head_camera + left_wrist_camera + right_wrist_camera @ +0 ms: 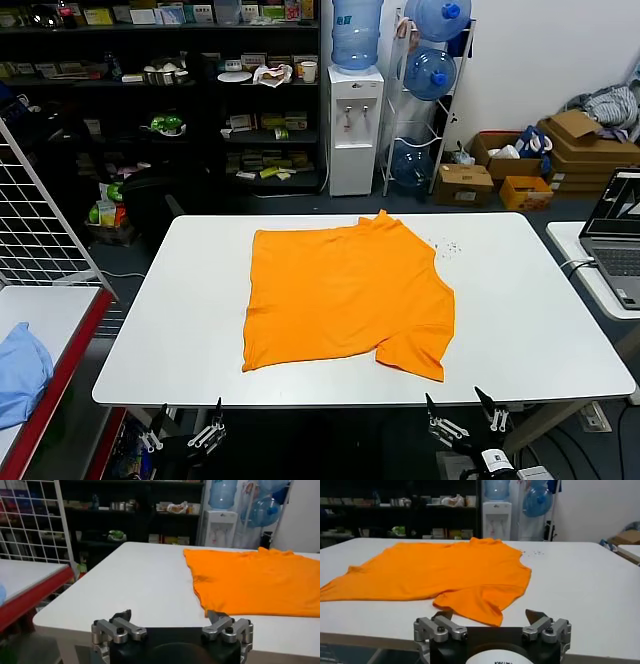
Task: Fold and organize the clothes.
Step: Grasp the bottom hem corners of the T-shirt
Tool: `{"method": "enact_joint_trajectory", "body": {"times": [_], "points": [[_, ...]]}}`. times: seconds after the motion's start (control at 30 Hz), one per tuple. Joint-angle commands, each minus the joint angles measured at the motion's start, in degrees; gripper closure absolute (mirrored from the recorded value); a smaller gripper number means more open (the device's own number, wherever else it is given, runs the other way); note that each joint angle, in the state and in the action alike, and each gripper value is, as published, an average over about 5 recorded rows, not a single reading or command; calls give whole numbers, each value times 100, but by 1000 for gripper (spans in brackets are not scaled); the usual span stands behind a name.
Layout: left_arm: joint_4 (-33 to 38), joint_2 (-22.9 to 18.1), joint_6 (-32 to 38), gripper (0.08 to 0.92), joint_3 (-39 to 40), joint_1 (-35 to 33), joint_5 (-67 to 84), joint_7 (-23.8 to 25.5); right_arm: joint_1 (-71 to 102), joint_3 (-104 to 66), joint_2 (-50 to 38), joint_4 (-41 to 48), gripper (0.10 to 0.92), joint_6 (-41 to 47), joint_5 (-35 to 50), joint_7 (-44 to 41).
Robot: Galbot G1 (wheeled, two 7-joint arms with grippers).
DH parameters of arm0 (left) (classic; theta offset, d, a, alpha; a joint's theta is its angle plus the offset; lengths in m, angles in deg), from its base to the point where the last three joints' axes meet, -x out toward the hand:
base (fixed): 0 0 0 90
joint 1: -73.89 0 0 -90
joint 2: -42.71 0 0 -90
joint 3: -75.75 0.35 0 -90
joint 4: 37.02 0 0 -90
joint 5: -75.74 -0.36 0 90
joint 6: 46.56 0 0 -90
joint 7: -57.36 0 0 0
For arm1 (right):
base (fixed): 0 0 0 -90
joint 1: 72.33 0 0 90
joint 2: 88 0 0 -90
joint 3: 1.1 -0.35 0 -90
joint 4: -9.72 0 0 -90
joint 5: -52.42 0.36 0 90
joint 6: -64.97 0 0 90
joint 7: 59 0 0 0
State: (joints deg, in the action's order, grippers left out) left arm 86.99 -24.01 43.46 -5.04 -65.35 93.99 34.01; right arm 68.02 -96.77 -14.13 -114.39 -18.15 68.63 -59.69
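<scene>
The bright orange T-shirt (pixel 345 295) lies flat on the white table (pixel 180 330), partly folded, with one sleeve at the front right corner. It also shows in the left wrist view (pixel 255 580) and the right wrist view (pixel 450 575). My left gripper (pixel 187 420) is open and empty, below the table's front edge, left of the shirt. My right gripper (pixel 462 408) is open and empty, below the front edge, right of the shirt's sleeve. Both grippers show wide apart jaws in their wrist views, the left (pixel 170 616) and the right (pixel 490 614).
A light blue cloth (pixel 20 375) lies on a red-edged table at the left. A laptop (pixel 620 235) sits on a side table at the right. Shelves, a water dispenser (pixel 355 130) and cardboard boxes stand behind the table. Small dark specks (pixel 447 247) lie near the shirt's far right.
</scene>
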Motion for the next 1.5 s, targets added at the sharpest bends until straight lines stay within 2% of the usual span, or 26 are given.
{"method": "enact_joint_trajectory", "body": {"times": [0.03,0.13,0.37,0.53,0.67,0.93,1.3,1.4,1.5], "points": [[22,46,-74,79,12,79,100,14,-31,3,5,-10,104,13,1,65],[-10,105,-219,79,68,337,206,31,-185,6,-43,-21,104,199,46,184],[-451,412,-684,79,402,1488,863,-34,-1143,90,-292,154,104,968,347,567],[-812,756,-753,79,689,1996,1206,-80,-1534,244,-354,434,104,1219,377,724],[-1005,759,-811,79,908,2286,1329,-131,-1756,412,-308,639,104,1376,332,879],[-1197,543,-862,79,1099,2586,1368,-204,-2129,776,-56,1013,104,1544,18,1017],[-1273,401,-943,79,1259,2668,1396,-308,-2225,927,12,1191,107,1585,-63,1045],[-1313,368,-976,79,1306,2699,1392,-327,-2244,963,27,1240,130,1584,-61,1043],[-1354,350,-1014,89,1349,2734,1391,-349,-2287,996,55,1301,192,1583,-60,1043]]}}
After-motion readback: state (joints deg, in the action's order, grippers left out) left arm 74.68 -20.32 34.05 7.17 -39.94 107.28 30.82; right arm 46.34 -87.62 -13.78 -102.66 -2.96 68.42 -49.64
